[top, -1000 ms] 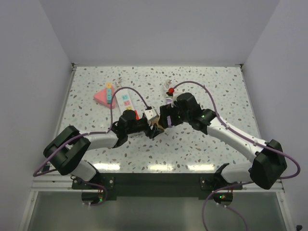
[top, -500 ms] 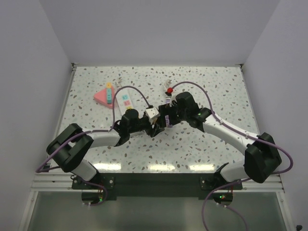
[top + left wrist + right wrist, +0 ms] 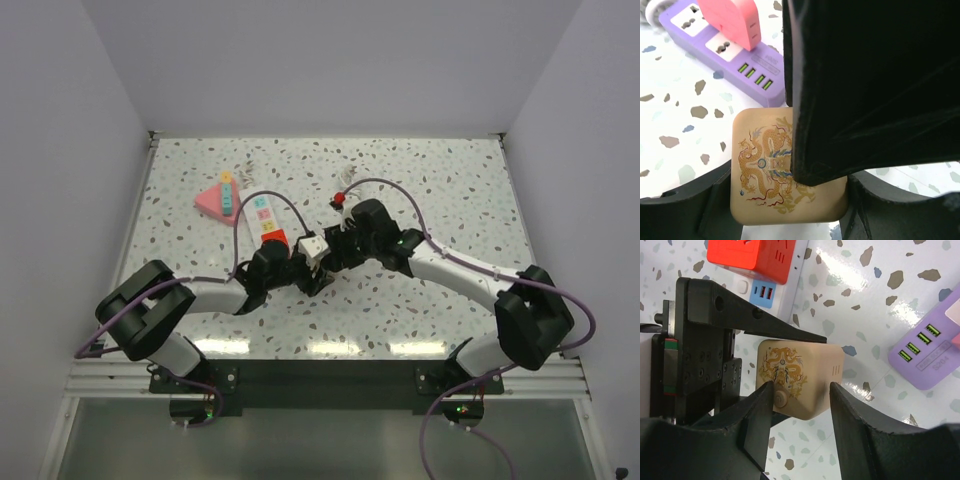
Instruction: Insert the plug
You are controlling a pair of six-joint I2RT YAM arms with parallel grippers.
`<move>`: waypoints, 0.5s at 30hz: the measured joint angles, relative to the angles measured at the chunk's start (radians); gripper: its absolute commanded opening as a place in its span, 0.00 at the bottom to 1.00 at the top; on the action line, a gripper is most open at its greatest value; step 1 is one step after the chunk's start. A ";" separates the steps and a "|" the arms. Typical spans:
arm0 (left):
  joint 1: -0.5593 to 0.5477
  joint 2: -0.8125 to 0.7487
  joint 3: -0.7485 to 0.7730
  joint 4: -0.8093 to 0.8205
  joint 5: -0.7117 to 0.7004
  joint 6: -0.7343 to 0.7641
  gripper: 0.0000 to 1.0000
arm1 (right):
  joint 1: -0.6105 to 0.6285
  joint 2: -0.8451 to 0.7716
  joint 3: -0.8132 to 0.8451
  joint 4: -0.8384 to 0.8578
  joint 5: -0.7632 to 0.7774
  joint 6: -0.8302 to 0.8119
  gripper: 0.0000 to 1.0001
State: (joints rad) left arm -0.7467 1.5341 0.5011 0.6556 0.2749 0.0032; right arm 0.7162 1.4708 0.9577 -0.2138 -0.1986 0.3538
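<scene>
**Plug handoff looks dicey**

Speckled surface [image 3: 420, 170], plain white walls, both arms meeting in the middle. The plug [image 3: 805, 370] is a beige cube w/ a dragon print, and it sits between the two wrists. The left end effector [image 3: 790, 200] is clamped on it. The right end effector [image 3: 800, 400] has a finger on each side of the same plug, jaws part-way in, but I can't tell if they're pressing yet. The purple strip [image 3: 715, 50] w/ a pink adapter [image 3: 735, 20] in it is just beyond. The white strip [image 3: 790, 285] w/ a red cube [image 3: 752, 257] is close by too.

What could go wrong, imo:
- If the left lets go before the right is tight, the plug drops or twists, and the prongs won't line up w/ a socket. Can't see the prongs, btw.
- It's crowded in there, so fingers could knock each other and shove the plug askew.
- Both strips are near, so a swing could bump one.

Vs 1 sec ago: the right arm has swung further left. The left wrist has pulled back toward the bases, so the plug sits slightly nearer them.
</scene>
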 measured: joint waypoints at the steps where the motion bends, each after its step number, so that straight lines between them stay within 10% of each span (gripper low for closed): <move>1: -0.001 0.000 -0.006 0.001 -0.004 -0.003 0.14 | 0.002 0.003 -0.004 0.002 0.000 0.000 0.49; 8: -0.008 -0.001 -0.051 0.035 -0.030 -0.021 0.15 | 0.007 0.019 -0.028 0.047 0.009 0.005 0.49; 15: -0.008 0.000 -0.087 0.036 -0.057 -0.042 0.36 | -0.009 0.032 -0.055 0.069 0.054 0.005 0.50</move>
State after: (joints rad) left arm -0.7551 1.5337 0.4145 0.6918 0.2176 -0.0391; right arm 0.7074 1.5028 0.9031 -0.1452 -0.1444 0.3592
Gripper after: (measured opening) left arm 0.649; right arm 0.499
